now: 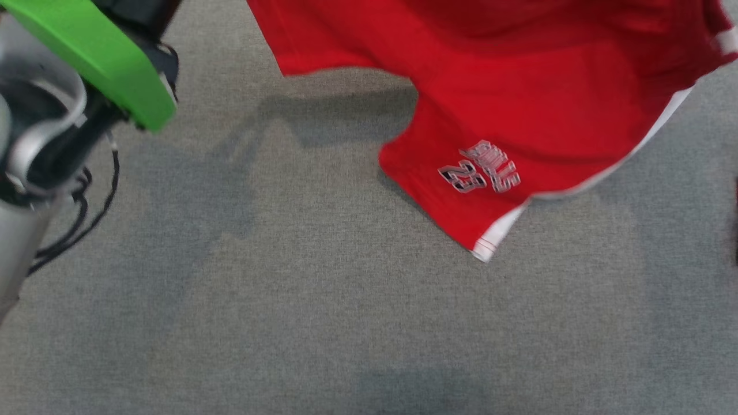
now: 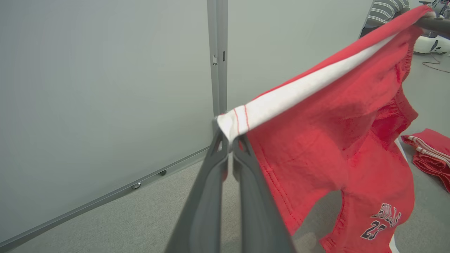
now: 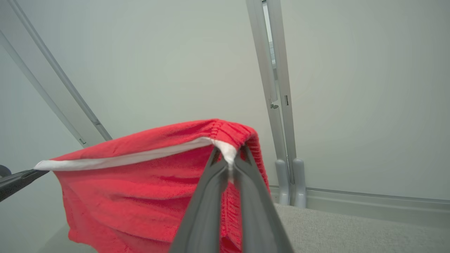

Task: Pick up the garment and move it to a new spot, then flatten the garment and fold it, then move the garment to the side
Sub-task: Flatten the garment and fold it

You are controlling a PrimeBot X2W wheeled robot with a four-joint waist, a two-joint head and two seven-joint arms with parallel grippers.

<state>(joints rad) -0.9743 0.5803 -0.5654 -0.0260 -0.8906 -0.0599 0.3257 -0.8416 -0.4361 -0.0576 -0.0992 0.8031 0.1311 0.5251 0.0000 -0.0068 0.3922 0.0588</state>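
Left gripper (image 2: 230, 142): clamped on white-striped hem (image 2: 233, 121) of red fabric shorts (image 2: 337, 140).
Right gripper (image 3: 230, 159): clamped on waistband (image 3: 225, 130).
Left wrist view: folded red cloth (image 2: 430, 153) nearby.

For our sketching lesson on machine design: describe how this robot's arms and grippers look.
The left gripper and right gripper each have two long dark grey fingers tapering to slim tips, with slot-like cutouts near the ends. The left arm is pale silver-grey with a dark joint, a bright green curved cover and loose black cables looping beside it.
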